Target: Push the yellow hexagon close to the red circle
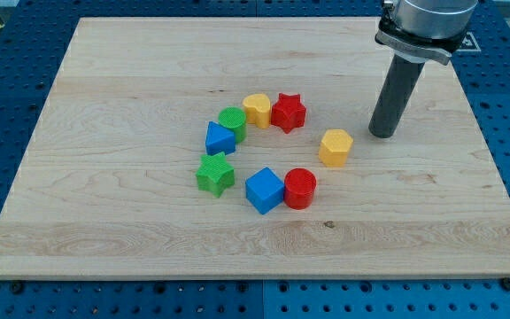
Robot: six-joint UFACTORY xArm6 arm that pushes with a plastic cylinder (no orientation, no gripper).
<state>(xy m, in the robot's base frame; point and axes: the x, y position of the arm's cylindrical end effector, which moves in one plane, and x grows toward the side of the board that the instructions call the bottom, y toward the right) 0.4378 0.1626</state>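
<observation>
The yellow hexagon [336,147] sits right of the board's middle, a chunky six-sided block with faint ribbed layers on its sides. The red circle [300,188], a short ribbed cylinder, lies near it toward the bottom edge and slightly left, apart from it by a small gap. Touching the red circle's left side is a blue cube [265,190], turned corner-on.

My tip [382,135] rests on the wood just beside the yellow hexagon, up and to its right, not touching it. I have no jaws, only a straight dark matte rod under a grey collar.

Further left, a green star [215,174] stands alone. Above it a blue block [220,138], wedge-like, touches a green cylinder [233,120]; next come a yellow block [257,109], shape unclear, and a red star [288,112], pressed together in an arc.

The board [104,80] is pale, fine-grained wood, lying on a blue perforated table [7,80].
</observation>
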